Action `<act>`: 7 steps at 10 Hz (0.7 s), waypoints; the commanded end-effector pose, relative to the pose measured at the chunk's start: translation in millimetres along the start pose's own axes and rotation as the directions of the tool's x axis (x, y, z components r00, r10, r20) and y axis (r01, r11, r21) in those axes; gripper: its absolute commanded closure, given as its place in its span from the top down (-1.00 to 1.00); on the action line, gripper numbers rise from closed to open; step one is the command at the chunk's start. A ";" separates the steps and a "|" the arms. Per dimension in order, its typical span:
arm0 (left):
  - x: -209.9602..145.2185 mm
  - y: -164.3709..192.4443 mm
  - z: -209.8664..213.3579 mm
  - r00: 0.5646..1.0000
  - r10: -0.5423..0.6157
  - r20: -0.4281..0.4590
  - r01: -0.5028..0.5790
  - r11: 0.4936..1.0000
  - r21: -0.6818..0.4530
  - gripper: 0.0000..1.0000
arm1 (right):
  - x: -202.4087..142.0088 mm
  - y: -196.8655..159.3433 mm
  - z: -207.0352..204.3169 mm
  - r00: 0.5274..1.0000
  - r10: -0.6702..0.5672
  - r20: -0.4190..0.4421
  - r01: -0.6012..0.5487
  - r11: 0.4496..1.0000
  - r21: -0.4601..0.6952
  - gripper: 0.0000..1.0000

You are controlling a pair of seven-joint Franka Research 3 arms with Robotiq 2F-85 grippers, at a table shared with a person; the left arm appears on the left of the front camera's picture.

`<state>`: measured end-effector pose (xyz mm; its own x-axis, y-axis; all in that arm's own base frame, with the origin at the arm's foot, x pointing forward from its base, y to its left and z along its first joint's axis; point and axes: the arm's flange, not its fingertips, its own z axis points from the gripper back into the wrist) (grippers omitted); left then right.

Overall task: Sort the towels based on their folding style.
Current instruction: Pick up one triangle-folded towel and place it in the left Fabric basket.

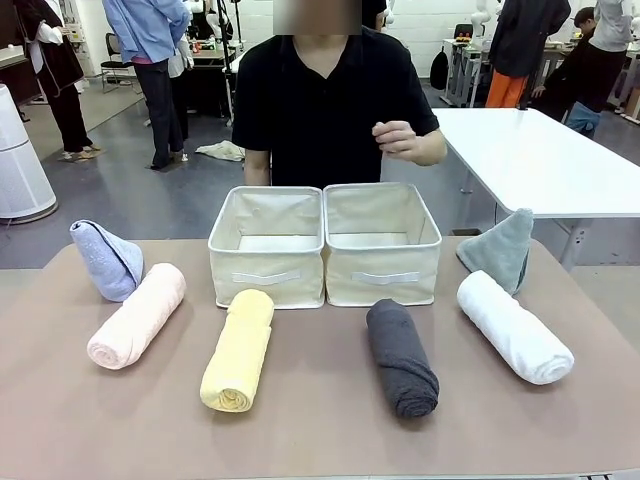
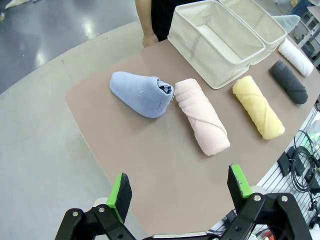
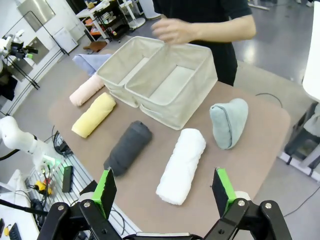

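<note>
Six towels lie on the brown table. Rolled ones: pink (image 1: 137, 316), yellow (image 1: 239, 350), dark grey (image 1: 401, 357) and white (image 1: 514, 326). A light blue triangle-folded towel (image 1: 106, 259) stands at the far left, a grey-teal one (image 1: 499, 249) at the far right. My left gripper (image 2: 181, 190) hangs open, high above the table's left end, short of the blue towel (image 2: 140, 93) and pink roll (image 2: 201, 116). My right gripper (image 3: 163, 188) is open too, high up and short of the white roll (image 3: 182, 166), with the grey-teal towel (image 3: 229, 122) beyond.
Two cream fabric baskets (image 1: 268, 246) (image 1: 381, 242) stand side by side at the table's far middle. A person in black stands behind them with one hand (image 1: 398, 139) raised. A white table (image 1: 545, 160) stands at the back right.
</note>
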<state>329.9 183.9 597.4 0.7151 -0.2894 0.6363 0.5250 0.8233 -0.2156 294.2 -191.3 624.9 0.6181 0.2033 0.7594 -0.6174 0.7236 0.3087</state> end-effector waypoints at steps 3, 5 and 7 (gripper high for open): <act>1.0 0.0 -0.6 1.000 -0.004 0.004 0.004 1.000 -0.004 1.00 | 1.0 -0.2 -1.5 1.000 0.003 -0.003 -0.003 1.000 0.006 1.00; 1.0 0.0 -0.6 1.000 -0.004 0.004 0.004 1.000 -0.004 1.00 | 1.0 -0.2 -1.5 1.000 0.003 -0.003 -0.003 1.000 0.006 1.00; 1.0 0.0 -0.6 1.000 -0.004 0.004 0.004 1.000 -0.004 1.00 | 1.0 -0.2 -1.5 1.000 0.003 -0.003 -0.003 1.000 0.006 1.00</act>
<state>329.9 183.9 597.4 0.7151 -0.2894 0.6363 0.5250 0.8233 -0.2156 294.2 -191.3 625.0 0.6181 0.2034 0.7594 -0.6174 0.7235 0.3087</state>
